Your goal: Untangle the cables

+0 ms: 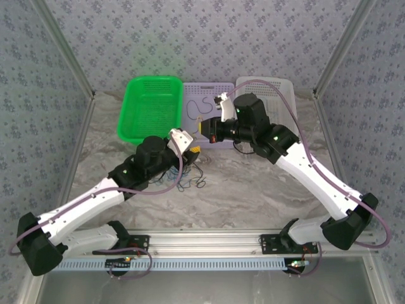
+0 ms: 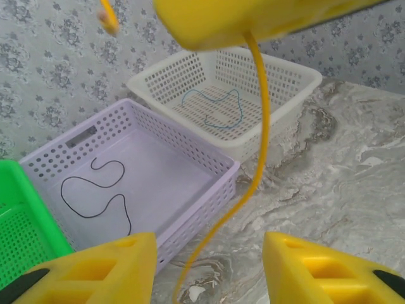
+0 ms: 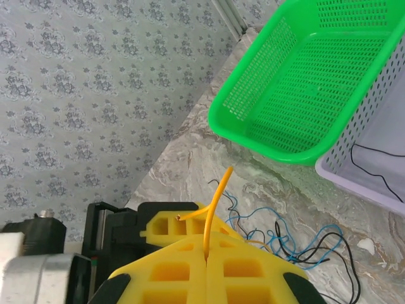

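**Yellow cable (image 2: pixel 262 126) lifted from the pile.** The right gripper (image 3: pixel 206 244) is clenched on the yellow cable. A short free end curls up above its closed fingers, and the long part hangs down below them. Holding it high appears meant to draw this strand out of the tangle (image 3: pixel 285 237), a loose knot of blue and black cables lying on the table (image 2: pixel 354 158) below and just beyond the right gripper. The left gripper (image 2: pixel 209 244) sits directly under the right one with its fingers well apart, gripping nothing. The hanging strand passes between them, which probably positions it to take a lower hold or to strip the strand free.

Ahead of the left gripper, the purple basket (image 2: pixel 190 142) holds a single black cable (image 2: pixel 118 198). Farther ahead and to its right, the white basket (image 2: pixel 285 66) holds a single blue cable (image 2: pixel 240 114). This suggests that the strands are being sorted by colour. The green basket (image 3: pixel 278 139), ahead of the right gripper, looks free of cables and is the likely place for the yellow one.
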Robot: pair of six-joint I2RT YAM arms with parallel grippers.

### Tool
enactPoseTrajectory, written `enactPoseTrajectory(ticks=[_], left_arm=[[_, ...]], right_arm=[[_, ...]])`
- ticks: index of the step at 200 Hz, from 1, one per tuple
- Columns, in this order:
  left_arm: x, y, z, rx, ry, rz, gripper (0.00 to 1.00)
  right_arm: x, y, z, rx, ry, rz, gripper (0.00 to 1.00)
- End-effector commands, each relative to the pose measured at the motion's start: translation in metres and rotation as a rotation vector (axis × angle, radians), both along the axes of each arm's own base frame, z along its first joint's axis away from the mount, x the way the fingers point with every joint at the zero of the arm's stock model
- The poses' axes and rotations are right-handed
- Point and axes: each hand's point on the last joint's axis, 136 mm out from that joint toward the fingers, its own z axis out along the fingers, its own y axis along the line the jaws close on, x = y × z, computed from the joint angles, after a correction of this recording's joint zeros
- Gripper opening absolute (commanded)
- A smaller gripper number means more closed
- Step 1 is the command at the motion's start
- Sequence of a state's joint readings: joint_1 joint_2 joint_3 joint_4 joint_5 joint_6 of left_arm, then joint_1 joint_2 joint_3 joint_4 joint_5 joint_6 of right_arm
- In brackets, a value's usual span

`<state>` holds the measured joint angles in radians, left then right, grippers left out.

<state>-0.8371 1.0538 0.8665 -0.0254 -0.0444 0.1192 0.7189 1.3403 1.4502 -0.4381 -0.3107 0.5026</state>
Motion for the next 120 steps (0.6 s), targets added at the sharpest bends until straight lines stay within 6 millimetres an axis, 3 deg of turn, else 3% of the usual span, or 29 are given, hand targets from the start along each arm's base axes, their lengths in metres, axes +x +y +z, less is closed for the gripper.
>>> enactPoseTrajectory(ticks=[1,44,120], left_arm=[[0.003,0.0,0.005,-0.038,0.002,-0.006,0.33],[0.005,0.002,0.008,-0.052,0.0,0.001,0.0],[-0.009,0.002,0.009,-0.111,0.027,-0.101,0.0]], right_arm=[[-0.003,0.004,0.023,0.051,-0.03,0.017,0.0],[-0.001,0.003,0.026,0.059,-0.03,0.011,0.0],[0.001,0.006,0.029,0.064,-0.017,0.027,0.0]])
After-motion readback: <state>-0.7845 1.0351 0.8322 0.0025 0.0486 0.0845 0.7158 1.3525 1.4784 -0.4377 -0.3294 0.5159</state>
